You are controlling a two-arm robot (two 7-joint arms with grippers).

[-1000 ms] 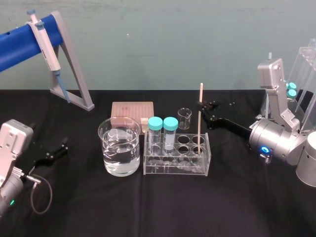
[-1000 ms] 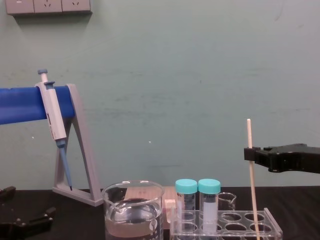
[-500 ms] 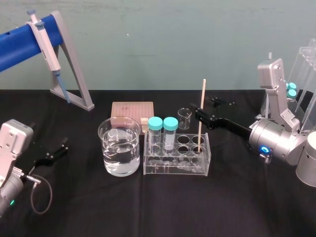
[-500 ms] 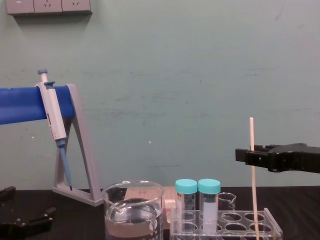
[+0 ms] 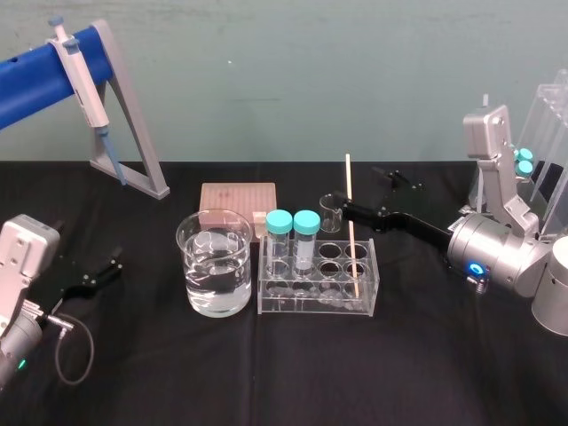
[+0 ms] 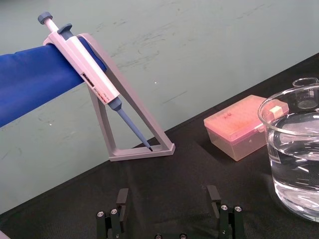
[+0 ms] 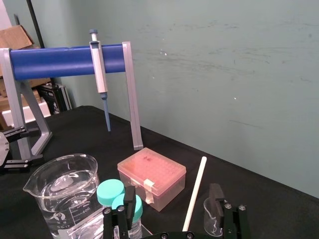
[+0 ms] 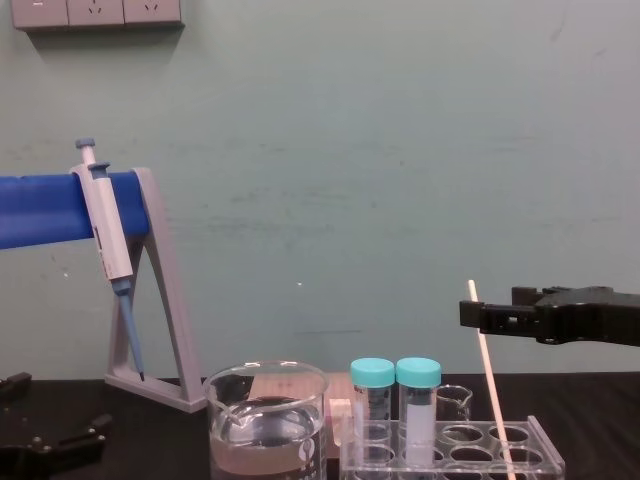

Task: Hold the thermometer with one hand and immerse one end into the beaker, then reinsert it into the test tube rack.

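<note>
My right pincer (image 7: 172,195) is hovering above the right end of the rack (image 5: 315,304). Its fingers are standing wide apart, with nothing gripped. The thermometer (image 5: 353,232) is sitting between those two fingers, closer to one than the other. Whether that finger is actually brushing the rod, I can't tell from here.

The rod's lower end is resting down in a hole at the rack's right end. It's leaning, its top tipping over to my left, toward the tubes (image 5: 280,222). Those two teal-capped tubes are standing upright in the rack's left end.

Just left of the rack, the beaker (image 5: 189,266) is sitting on the black table (image 5: 266,373). It's holding clear water, close beside the rack and apart from the thermometer. A small beaker (image 5: 331,213) is standing behind the rack, and a pink box (image 5: 238,197) is lying behind the big one. Far back on my left, a pipette (image 5: 78,80) is hanging on its grey stand (image 5: 138,115).

My left pincer (image 6: 168,199) is lying low by the table on my left, well away from the glassware. Its fingers are spread and it's holding nothing.
</note>
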